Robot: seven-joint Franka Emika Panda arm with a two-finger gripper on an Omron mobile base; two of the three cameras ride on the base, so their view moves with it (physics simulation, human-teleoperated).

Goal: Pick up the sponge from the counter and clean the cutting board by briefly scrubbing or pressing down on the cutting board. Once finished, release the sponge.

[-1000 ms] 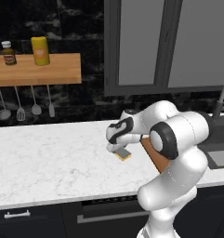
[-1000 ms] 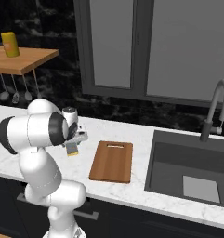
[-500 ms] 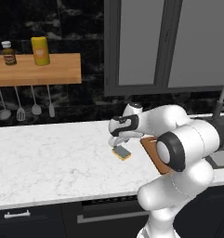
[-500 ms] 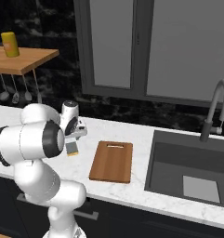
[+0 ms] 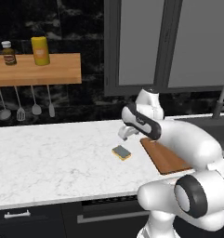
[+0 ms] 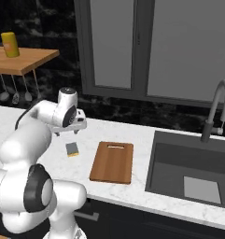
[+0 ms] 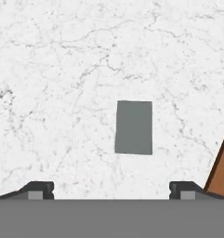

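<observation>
Gripper (image 7: 111,189) spread wide, empty — sponge (image 7: 134,127) lies straight below, long axis crossing the finger line.

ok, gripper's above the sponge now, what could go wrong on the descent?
1. The sponge sits above the midpoint between the fingertips in the hand view, so a straight drop of the open gripper may miss it.
2. The cutting board lies clear to the right of the sponge; one finger could clip its edge only if the gripper strays far that way.
3. The sponge lies flat and low on the counter: fingers may hit marble.
</observation>
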